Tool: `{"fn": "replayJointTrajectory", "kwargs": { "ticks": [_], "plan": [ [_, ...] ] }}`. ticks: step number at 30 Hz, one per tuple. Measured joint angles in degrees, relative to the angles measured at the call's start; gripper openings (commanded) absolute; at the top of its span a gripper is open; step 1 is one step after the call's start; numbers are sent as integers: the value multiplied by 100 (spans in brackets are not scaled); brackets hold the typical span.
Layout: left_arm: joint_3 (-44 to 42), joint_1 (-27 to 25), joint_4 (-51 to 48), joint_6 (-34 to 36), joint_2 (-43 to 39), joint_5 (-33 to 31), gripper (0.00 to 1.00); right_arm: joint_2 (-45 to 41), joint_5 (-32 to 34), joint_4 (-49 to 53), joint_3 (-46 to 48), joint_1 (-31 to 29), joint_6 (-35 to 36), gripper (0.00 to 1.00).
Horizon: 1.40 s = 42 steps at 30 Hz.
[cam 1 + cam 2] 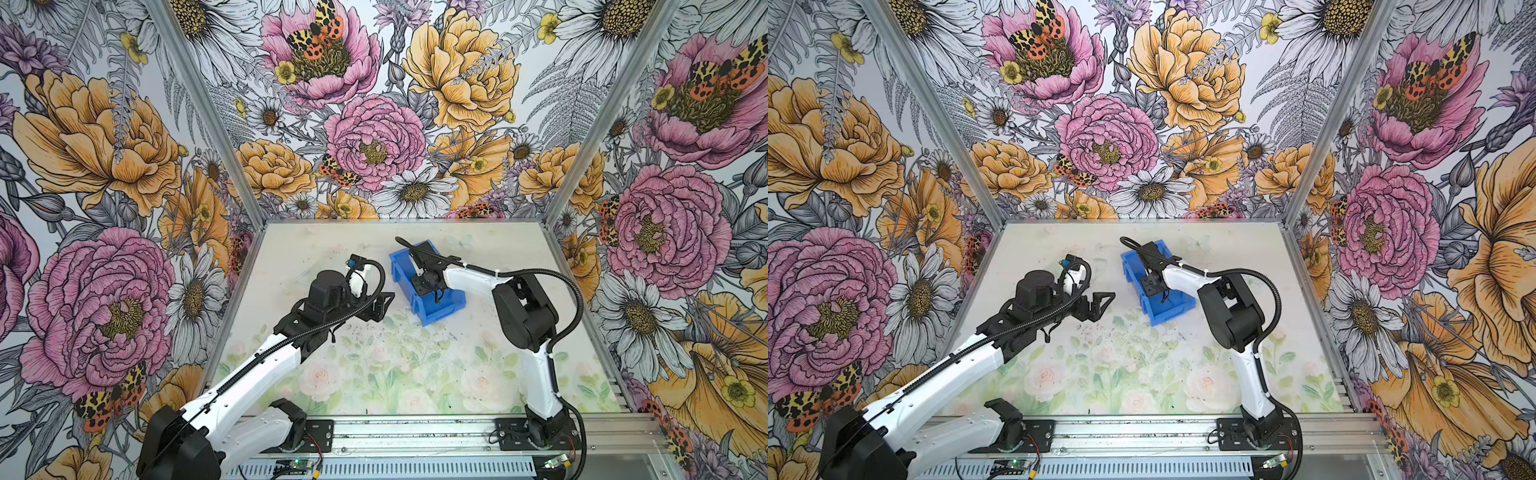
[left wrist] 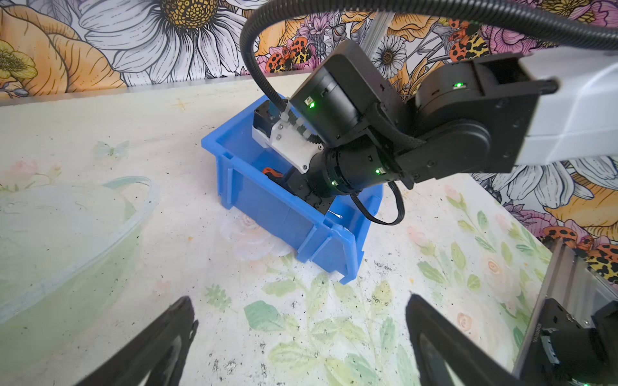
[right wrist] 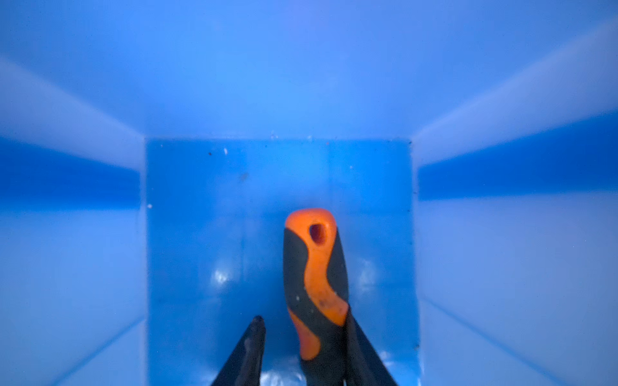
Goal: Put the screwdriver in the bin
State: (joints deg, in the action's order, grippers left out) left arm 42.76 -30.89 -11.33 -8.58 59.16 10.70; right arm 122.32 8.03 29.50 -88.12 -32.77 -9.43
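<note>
Flowered tabletop (image 1: 374, 374), bin (image 2: 264, 204) walls close around right pincer (image 3: 302, 315), ajar beside screwdriver (image 3: 314, 277); left pincer (image 2: 299, 297) agape, apart.

Floral-print table (image 1: 374, 374) w/ blue bin (image 1: 440, 311) directly on it, mid-rear, askew

Cut off at the right wrist view's edge: screwdriver (image 3: 314, 284) handle. Seemingly hidden under right gripper (image 1: 437, 296) in both top views.
</note>
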Motion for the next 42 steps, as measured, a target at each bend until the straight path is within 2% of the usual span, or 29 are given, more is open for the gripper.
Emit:
{"fn": "replayJointTrajectory", "kwargs": {
  "ticks": [6,19,23,31,33,34,35,42],
  "plan": [
    [-98,-11,-4,-42,-273,-52,99,-317,153,35,98,-101,11,53],
    [-323,-11,-457,-63,-1202,-323,99,-1095,507,28,358,-240,-247,56],
    [-323,-11,-728,-63,-1410,-721,99,-1655,693,48,645,-313,-345,59],
    [-433,170,-1252,-109,-1600,-1827,99,-3414,1099,-17,1611,-391,-560,66],
    [-463,289,-1331,-149,-1602,-2107,99,-3862,1176,-68,1978,-389,-636,81],
    [-470,339,-1349,-155,-1600,-2212,99,-4059,1200,-87,2149,-389,-649,97],
    [-481,420,-1362,-177,-1600,-2328,99,-4262,1237,-109,2334,-389,-651,100],
    [-649,1213,-1246,-352,-1471,-2614,99,-5427,1602,-295,3373,-125,-734,100]
  ]
}}
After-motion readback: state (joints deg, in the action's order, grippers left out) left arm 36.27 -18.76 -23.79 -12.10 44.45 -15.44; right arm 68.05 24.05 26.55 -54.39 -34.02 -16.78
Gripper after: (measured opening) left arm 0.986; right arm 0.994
